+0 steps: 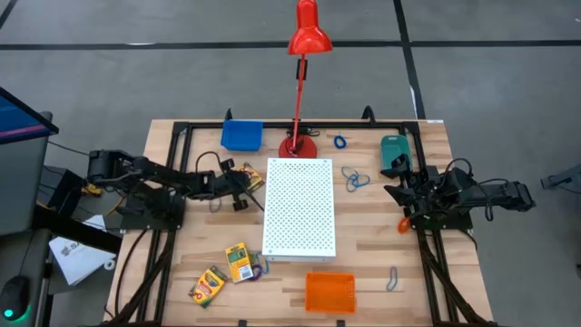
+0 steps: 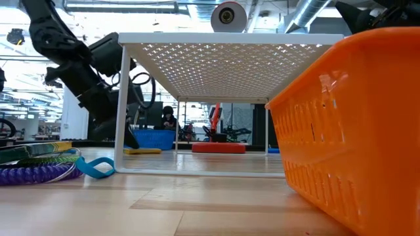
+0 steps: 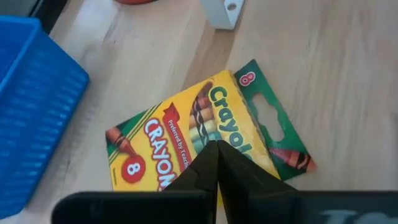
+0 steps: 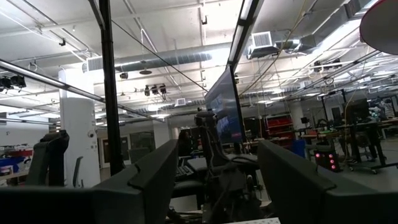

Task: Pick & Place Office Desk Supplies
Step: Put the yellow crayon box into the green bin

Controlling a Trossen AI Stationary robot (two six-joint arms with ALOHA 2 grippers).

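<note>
A yellow-and-green crayon box lies flat on the table, its face up, left of the white perforated board. My left gripper is shut, its tips over the box's face; in the high view it sits just beside that box. Two more crayon boxes lie near the front left. My right gripper is open with nothing between its fingers and points up into the room, at the table's right side. My left gripper's shut fingertips come slanting down over the middle of the crayon box's printed face. Whether they touch it I cannot tell. The box lies flat on the table.
A blue tray and the red lamp's base stand at the back, a teal tray at the back right, an orange tray at the front. Blue loops, an orange loop and a grey clip lie right of the board.
</note>
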